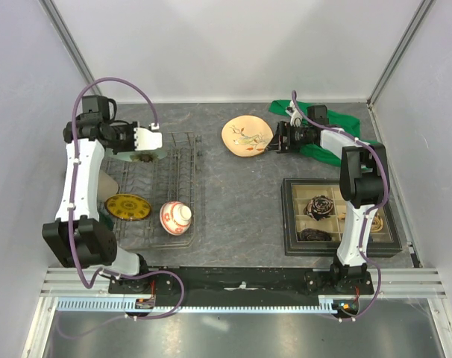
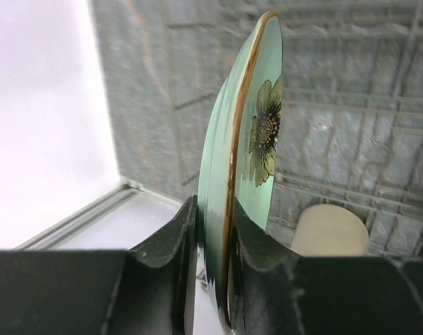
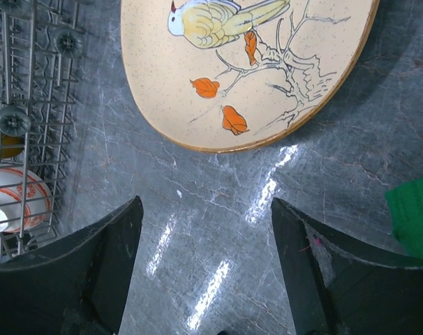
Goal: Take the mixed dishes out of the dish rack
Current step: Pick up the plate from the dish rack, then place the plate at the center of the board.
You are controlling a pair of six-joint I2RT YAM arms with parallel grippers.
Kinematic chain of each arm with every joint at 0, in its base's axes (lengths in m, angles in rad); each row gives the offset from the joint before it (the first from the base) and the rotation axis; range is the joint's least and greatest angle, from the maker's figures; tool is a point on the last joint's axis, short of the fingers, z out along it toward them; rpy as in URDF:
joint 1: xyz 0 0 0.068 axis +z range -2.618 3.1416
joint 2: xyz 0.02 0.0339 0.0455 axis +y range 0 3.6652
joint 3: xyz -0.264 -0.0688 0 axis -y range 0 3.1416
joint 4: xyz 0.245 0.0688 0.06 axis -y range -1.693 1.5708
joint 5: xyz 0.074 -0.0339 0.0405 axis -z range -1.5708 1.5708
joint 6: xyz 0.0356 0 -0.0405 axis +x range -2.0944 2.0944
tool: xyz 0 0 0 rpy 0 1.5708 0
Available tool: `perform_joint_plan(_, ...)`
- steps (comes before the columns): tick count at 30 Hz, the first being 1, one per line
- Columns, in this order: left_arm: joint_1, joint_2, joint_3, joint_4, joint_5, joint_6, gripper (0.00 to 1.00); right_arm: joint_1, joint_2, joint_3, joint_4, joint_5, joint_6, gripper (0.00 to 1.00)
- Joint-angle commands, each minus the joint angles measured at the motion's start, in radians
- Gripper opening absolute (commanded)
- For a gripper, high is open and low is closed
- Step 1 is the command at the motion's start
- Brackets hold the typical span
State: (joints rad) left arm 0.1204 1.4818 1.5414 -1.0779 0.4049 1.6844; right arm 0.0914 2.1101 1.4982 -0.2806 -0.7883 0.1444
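My left gripper (image 1: 145, 146) is shut on the rim of the pale green plate with the dark flower (image 1: 125, 156), held on edge over the far left of the grey wire dish rack (image 1: 183, 175). In the left wrist view the plate (image 2: 250, 139) stands between my fingers (image 2: 171, 237), with the beige cup (image 2: 330, 230) below. The yellow-gold plate (image 1: 127, 207) and the red-and-white bowl (image 1: 175, 218) sit in the rack's near end. My right gripper (image 1: 274, 139) is open and empty, just right of a beige bird plate (image 1: 246, 136) on the table. The dark green mug is partly in view at the rack's left edge, beside my left arm.
A green cloth (image 1: 327, 128) lies at the back right, under my right arm. The black compartmented tray (image 1: 294, 216) with dark items stands at the right front. The right wrist view shows the bird plate (image 3: 246, 63), the rack edge (image 3: 30, 105) and the bowl (image 3: 16, 202).
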Motion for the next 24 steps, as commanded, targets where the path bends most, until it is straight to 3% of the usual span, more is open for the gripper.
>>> perform_joint_plan(1,0.002,-0.110,0.108,0.059,0.159,-0.113,0.02,-0.005,-0.068,0.007,-0.040,-0.005,-0.068,0.83)
perform_joint_plan(10,-0.001,-0.136,0.129,0.056,0.383,-0.348,0.02,0.024,-0.175,0.059,-0.136,0.032,-0.173,0.85)
perform_joint_plan(16,-0.018,-0.155,0.108,0.084,0.488,-0.491,0.02,0.162,-0.333,0.028,-0.158,0.141,-0.295,0.85)
perform_joint_plan(24,-0.074,-0.143,0.065,0.156,0.568,-0.658,0.02,0.335,-0.470,0.030,-0.150,0.159,-0.345,0.86)
